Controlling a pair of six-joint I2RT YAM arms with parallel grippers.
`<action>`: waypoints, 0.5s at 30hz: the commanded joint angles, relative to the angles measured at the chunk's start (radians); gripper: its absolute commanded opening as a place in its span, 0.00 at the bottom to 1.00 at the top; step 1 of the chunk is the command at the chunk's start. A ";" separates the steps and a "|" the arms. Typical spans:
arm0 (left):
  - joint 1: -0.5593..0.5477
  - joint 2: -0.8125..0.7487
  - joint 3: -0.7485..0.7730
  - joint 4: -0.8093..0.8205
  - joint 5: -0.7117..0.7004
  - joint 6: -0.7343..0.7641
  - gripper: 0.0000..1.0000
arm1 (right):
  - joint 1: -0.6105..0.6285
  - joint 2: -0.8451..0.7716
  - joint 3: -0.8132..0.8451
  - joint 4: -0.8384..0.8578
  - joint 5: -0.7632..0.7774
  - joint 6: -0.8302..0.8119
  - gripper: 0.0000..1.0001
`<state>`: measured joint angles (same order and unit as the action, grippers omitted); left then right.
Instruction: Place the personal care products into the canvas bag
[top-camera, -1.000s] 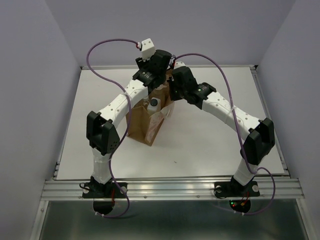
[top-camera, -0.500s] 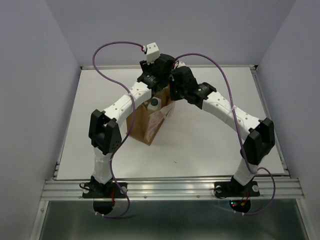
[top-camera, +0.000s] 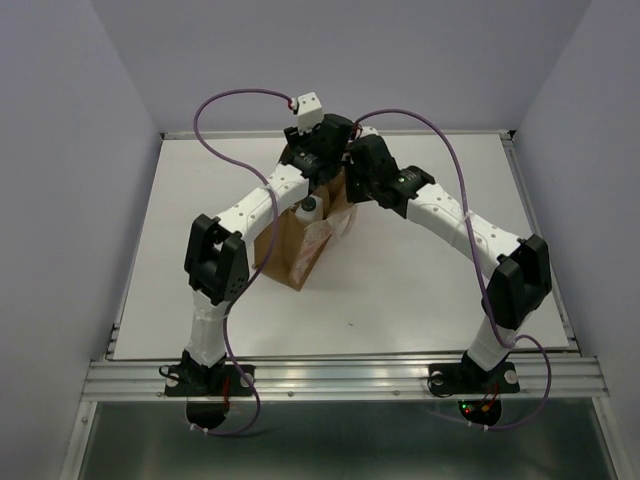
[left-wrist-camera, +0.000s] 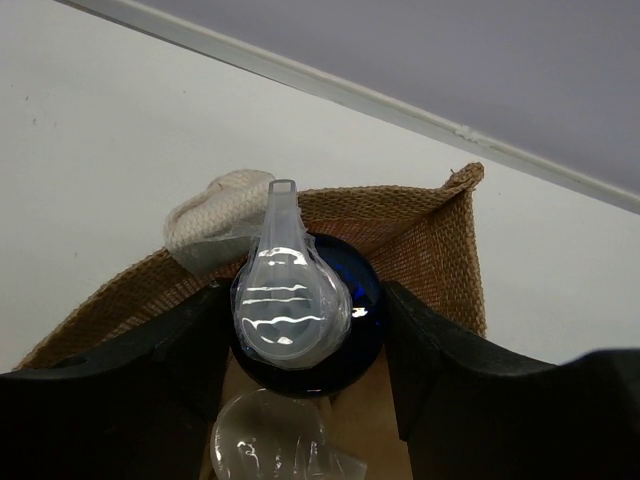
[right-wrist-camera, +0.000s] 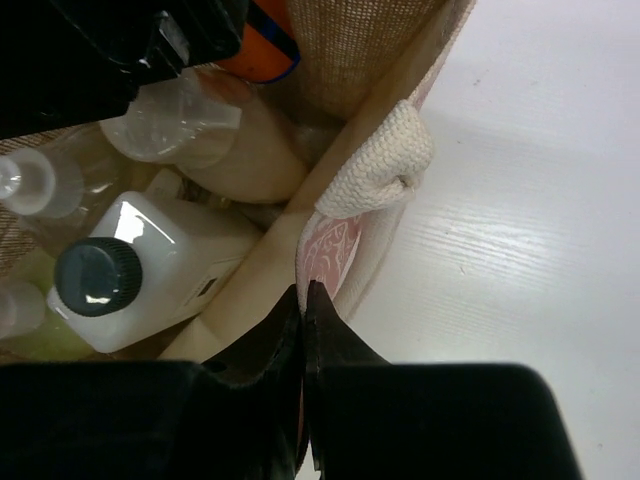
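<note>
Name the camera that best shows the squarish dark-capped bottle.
Right wrist: the squarish bottle sits inside the canvas bag, cap and body clear. In top external the arms cover part of the bag's mouth; the bottle shows, but small. Left wrist shows another, clear-capped bottle.

You have a white table (top-camera: 430, 280) enclosed on three sides by plain lavender walls (top-camera: 70, 150). A ribbed metal rail (top-camera: 340, 378) runs along your near edge. Lighting is even, with soft shadows.

At least five small bottles (right-wrist-camera: 150, 270), one canvas bag (top-camera: 288, 248), and two robot arms (top-camera: 250, 208).
</note>
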<state>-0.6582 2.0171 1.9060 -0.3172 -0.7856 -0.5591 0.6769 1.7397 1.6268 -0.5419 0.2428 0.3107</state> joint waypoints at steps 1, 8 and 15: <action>-0.017 0.035 0.036 0.043 0.016 -0.059 0.08 | 0.007 -0.029 -0.019 0.008 -0.004 -0.024 0.01; -0.015 0.043 0.067 0.015 0.006 -0.044 0.66 | 0.007 -0.019 -0.019 0.008 -0.010 -0.025 0.01; -0.017 0.019 0.140 -0.002 0.028 0.005 0.86 | 0.007 -0.016 -0.008 0.010 -0.016 -0.028 0.02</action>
<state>-0.6621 2.0506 1.9572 -0.3519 -0.7555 -0.5640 0.6670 1.7397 1.6073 -0.5358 0.2428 0.3237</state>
